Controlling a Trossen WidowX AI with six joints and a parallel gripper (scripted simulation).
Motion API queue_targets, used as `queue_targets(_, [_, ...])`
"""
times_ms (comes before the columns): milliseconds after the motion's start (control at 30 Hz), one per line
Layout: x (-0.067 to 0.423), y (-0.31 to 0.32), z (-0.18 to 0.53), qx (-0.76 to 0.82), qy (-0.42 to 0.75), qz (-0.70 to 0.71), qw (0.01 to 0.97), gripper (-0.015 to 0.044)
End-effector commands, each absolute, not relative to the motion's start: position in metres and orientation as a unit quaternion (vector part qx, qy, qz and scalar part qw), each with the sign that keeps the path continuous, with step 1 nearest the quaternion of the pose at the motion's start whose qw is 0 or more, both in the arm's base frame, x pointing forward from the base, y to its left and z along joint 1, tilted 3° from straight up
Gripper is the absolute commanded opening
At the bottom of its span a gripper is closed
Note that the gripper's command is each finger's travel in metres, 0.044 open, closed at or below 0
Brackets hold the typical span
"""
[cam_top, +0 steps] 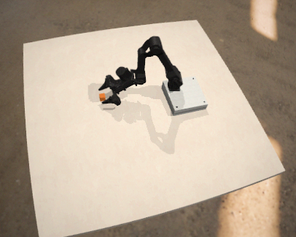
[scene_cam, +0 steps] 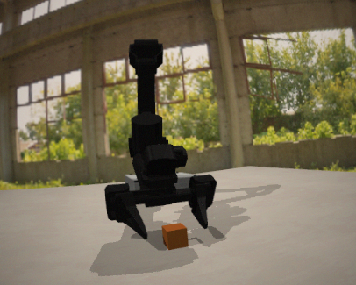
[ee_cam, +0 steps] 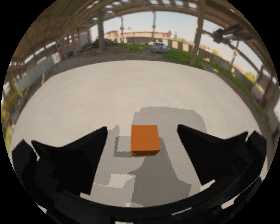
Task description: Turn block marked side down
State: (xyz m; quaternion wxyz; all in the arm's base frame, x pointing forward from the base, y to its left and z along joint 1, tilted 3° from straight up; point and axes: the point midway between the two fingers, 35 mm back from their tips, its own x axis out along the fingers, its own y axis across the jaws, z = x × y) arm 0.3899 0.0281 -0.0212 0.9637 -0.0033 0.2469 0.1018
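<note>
Claw (scene_cam: pixel 172 230) spread wide, empty, straddling block (scene_cam: pixel 175 236) on table (scene_cam: pixel 295 243); risk: fingertip clipping block on retreat, tipping it.

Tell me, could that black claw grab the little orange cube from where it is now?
Probably yes. The gripper hangs just above the table with its fingers spread wide, holding nothing, and the orange block rests on the table between them. Nothing else stands in the way.

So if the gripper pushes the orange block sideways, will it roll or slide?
Probably slide: the orange block has flat faces and lies flat on the table. It looks rigid, so it should keep its shape. The gripper stands open around it, not touching.
</note>
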Motion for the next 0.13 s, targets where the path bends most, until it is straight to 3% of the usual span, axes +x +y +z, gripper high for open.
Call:
queue_targets(0, [0.3896,0.0286,-0.0215,0.000,0.247,0.103,0.963,0.0440])
queue_targets(100, [0.3896,0.0286,-0.0215,0.000,0.247,0.103,0.963,0.0440])
